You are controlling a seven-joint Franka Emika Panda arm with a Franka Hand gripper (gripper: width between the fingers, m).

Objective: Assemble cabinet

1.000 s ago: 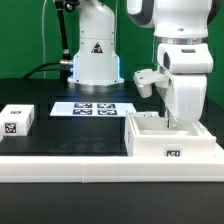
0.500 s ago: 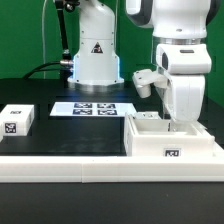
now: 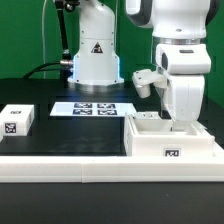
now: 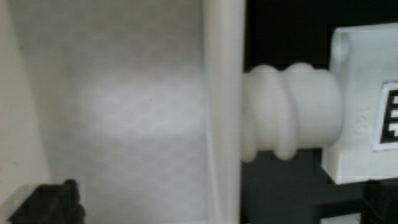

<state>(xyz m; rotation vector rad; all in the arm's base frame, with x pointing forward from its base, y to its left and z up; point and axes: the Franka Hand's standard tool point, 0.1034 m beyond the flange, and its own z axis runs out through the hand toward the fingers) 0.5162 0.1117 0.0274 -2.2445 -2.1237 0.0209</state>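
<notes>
Cabinet is the white open box near the front of the black tabletop, on the exterior view's right. It has a small black-and-white tag on its front side.

The hand hangs right over the box and dips into its open top, close to the back side. The box hides the tips, but the hand is spread wide and pinches nothing.

In the wrist view we see a big white panel very close. Beside it a white peg with rings round it sticks out sideways from a white block that has black marks on it. One dark finger shows only at a corner of that picture. The other one shows at the corner across from it.

A small part, white with its own tag, lies well apart from the box, on the exterior view's left. Between the two, farther back, the marker board lies flat with four tags. A long low white rail runs along the front, just in front of the box.

Behind the tabletop stands the arm's white base with a triangle sign on it. Dark cables hang beside it. The room behind is green.
</notes>
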